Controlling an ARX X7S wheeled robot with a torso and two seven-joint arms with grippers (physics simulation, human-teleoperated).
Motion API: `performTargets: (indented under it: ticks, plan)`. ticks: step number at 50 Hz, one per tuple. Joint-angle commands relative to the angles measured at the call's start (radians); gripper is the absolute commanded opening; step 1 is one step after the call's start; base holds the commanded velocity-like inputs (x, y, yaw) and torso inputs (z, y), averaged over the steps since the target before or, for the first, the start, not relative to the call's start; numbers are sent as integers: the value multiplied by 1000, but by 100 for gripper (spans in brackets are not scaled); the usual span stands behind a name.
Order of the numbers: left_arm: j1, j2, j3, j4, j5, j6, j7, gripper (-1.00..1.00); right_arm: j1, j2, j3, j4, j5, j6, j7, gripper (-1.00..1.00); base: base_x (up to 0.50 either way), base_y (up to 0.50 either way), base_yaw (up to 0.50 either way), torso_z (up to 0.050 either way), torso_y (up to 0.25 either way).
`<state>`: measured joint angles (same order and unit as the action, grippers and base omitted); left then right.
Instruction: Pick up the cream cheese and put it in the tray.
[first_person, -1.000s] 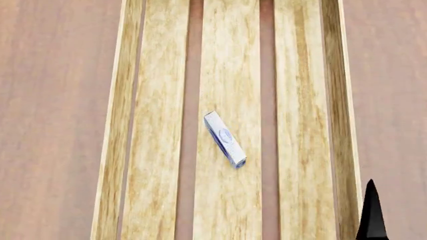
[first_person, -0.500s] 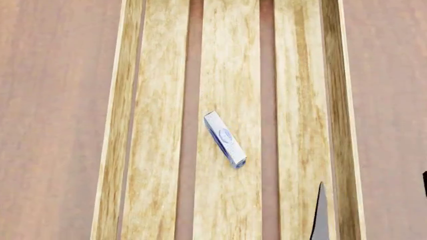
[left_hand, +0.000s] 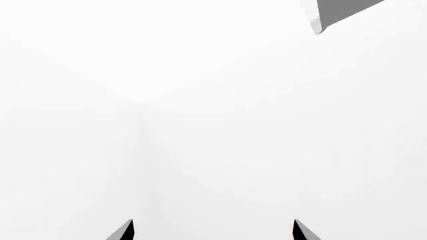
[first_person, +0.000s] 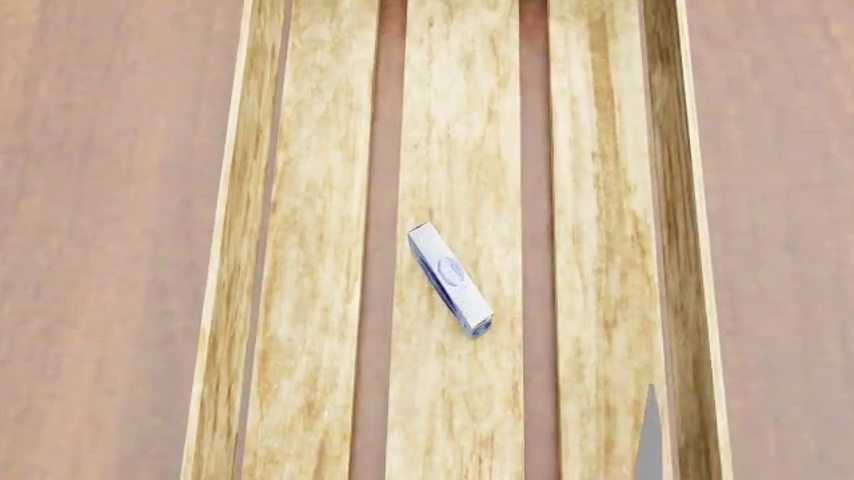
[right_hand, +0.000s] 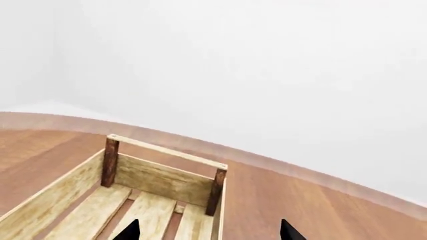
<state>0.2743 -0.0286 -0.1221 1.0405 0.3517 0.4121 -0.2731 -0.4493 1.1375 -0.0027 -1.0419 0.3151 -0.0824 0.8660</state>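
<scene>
Wood-slat tray (first_person: 320, 300) already has the cream cheese (first_person: 450, 277) lying on its middle slat. Right end effector (right_hand: 208, 231) is open, empty, and has backed off since a second ago; looks finished.

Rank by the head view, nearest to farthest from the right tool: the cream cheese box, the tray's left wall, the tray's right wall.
1. Light-wood slatted tray's right wall, beside the right tool.
2. Small white-and-blue cream cheese box, on the centre slat.
3. Tray's left wall, far side.
</scene>
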Motion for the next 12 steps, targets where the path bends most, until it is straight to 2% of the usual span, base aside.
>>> performTargets:
  ticks: [1,5,9,12]
  plan:
    - [178,28,-101,7,-30,255,-25,100,-101,423,-183,-5,-115,-207,467,100,0,0,0,0,0]
    - [200,28,-113,7,-34,281,-31,100,-56,381,-217,-5,-114,-188,418,100,0,0,0,0,0]
    - [167,28,-92,7,-20,237,-19,100,78,306,-320,-5,-99,-149,337,100,0,0,0,0,0]
    - [123,28,-54,7,8,178,-3,100,212,206,-423,-5,-82,-74,238,100,0,0,0,0,0]
